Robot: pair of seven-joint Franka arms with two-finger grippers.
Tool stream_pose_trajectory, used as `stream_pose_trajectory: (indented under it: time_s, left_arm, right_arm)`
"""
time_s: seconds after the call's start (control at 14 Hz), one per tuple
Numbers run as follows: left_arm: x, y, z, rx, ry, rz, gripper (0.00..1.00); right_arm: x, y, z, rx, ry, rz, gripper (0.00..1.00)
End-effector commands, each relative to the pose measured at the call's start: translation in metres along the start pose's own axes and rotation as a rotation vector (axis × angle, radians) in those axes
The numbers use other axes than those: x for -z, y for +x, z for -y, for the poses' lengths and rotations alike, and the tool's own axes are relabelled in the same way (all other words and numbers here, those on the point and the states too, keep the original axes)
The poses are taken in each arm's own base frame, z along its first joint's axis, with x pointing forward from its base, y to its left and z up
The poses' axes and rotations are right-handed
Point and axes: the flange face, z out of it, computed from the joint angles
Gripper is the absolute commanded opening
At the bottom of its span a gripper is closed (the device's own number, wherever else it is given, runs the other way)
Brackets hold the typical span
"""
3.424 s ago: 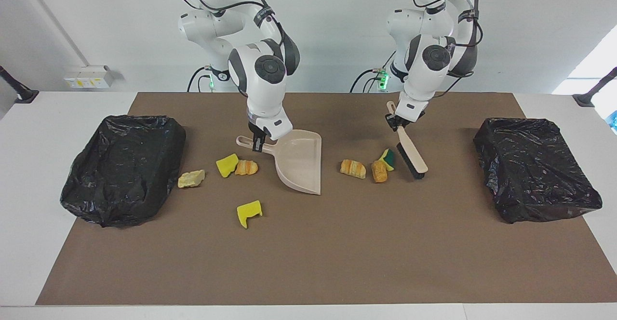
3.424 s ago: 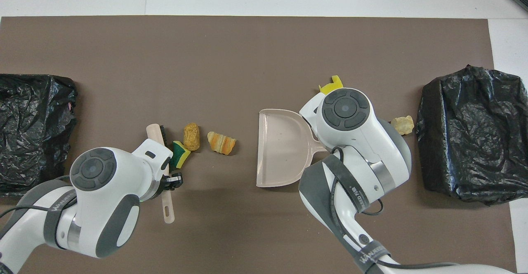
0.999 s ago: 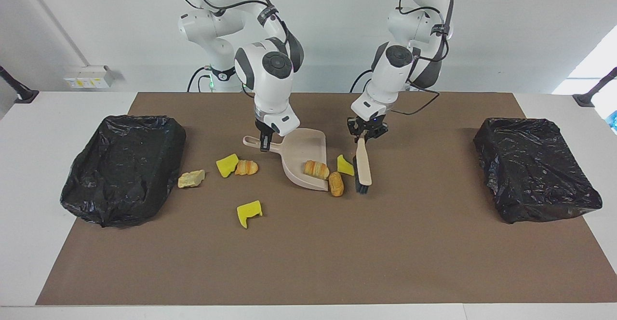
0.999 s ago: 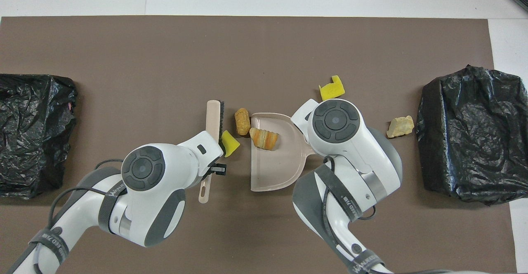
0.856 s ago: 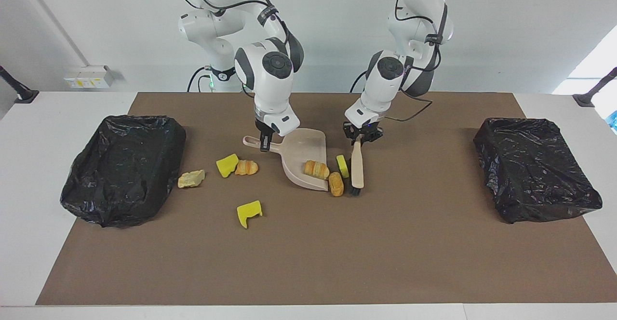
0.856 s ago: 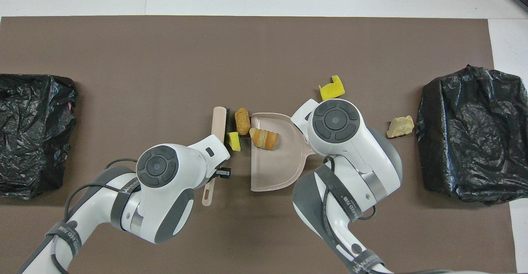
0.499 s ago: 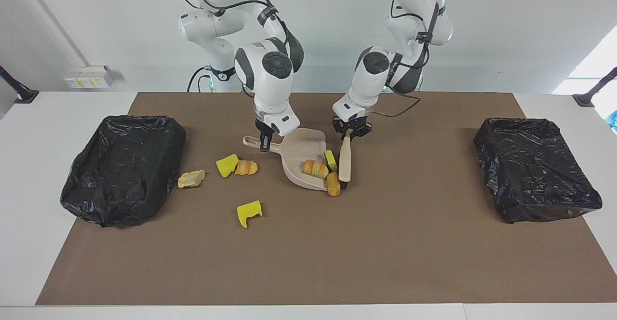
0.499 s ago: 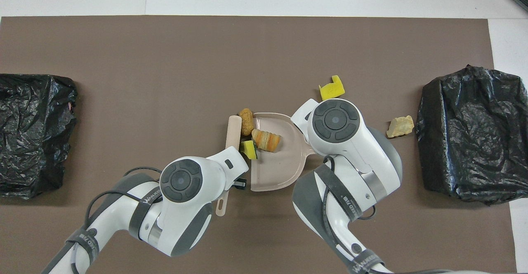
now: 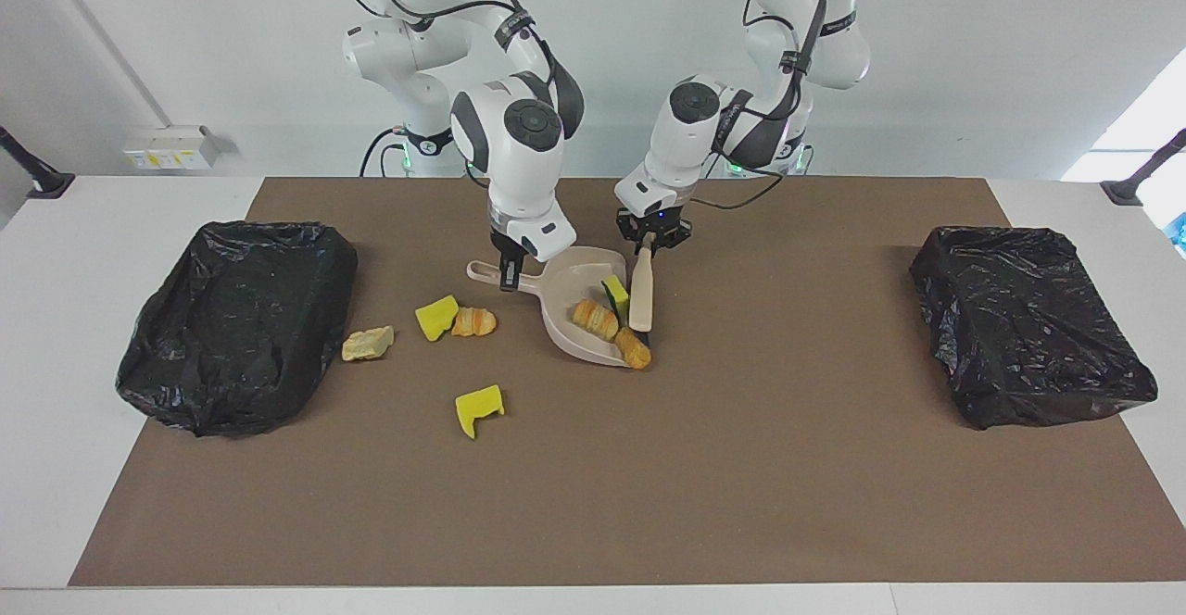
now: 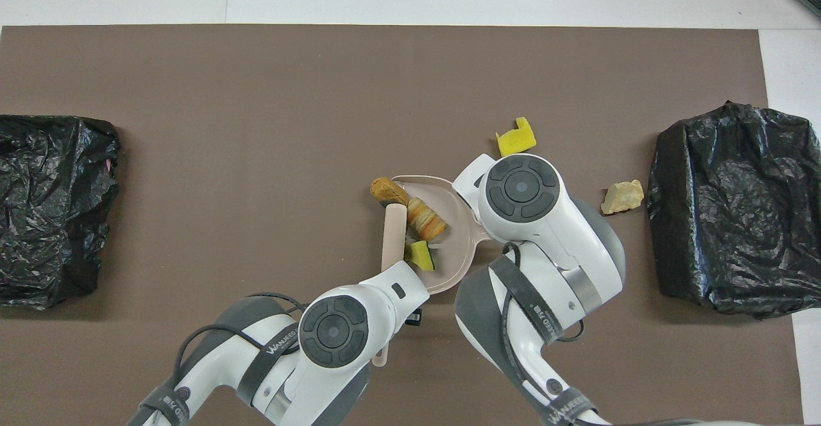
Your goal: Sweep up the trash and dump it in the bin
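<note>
My right gripper (image 9: 505, 274) is shut on the handle of the beige dustpan (image 9: 567, 330), which rests on the mat. My left gripper (image 9: 648, 243) is shut on the brush (image 9: 641, 300), whose bristles press against the pan's open mouth. Inside the pan lie a golden-brown bread lump (image 9: 595, 317) and a green-backed yellow sponge bit (image 9: 614, 293). Another brown lump (image 9: 634, 348) sits at the corner of the lip. In the overhead view the brush (image 10: 393, 233) crosses the dustpan (image 10: 452, 260) mouth, and both grippers are hidden under their wrists.
Loose trash lies toward the right arm's end: a yellow sponge bit (image 9: 435, 317) touching a bread lump (image 9: 474, 321), a pale beige chunk (image 9: 367, 344), and another yellow bit (image 9: 479, 408). Black-lined bins (image 9: 236, 319) (image 9: 1028, 323) stand at each end of the mat.
The left arm has swept the brush sideways to the dustpan's mouth, pushing the sponge bit and bread lump deeper in. The brown lump turned at the lip. The right arm stayed still.
</note>
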Motion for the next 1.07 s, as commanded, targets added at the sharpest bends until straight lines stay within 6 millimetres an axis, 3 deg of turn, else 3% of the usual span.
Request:
stream_pose_trajectory:
  time_s: [0.0,0.07,0.29,0.57,0.71,1.0]
  left_arm:
    - [0.006,-0.002,-0.004,0.04,-0.016,0.004,0.0]
    - [0.007,-0.008,-0.013,0.046,-0.02,0.003,0.0]
    - [0.007,-0.009,-0.014,0.057,-0.019,0.004,0.0]
    - [0.027,0.006,-0.011,0.083,-0.035,-0.014,0.0]
    - [0.032,0.019,0.003,0.115,-0.035,-0.019,0.0]
    - [0.032,0.053,0.056,0.109,-0.021,-0.026,0.0]
  right_arm:
    - [0.002,-0.003,0.006,-0.006,-0.009,0.001,0.0]
    - [0.002,-0.003,0.006,-0.006,-0.009,0.001,0.0]
    - [0.002,-0.004,0.007,-0.006,-0.008,0.002,0.0]
    - [-0.003,-0.009,0.006,-0.001,0.004,0.003,0.0]
    - [-0.006,-0.011,0.006,0.019,0.008,0.001,0.0]
    - [-0.013,-0.019,0.005,0.01,0.03,-0.032,0.0]
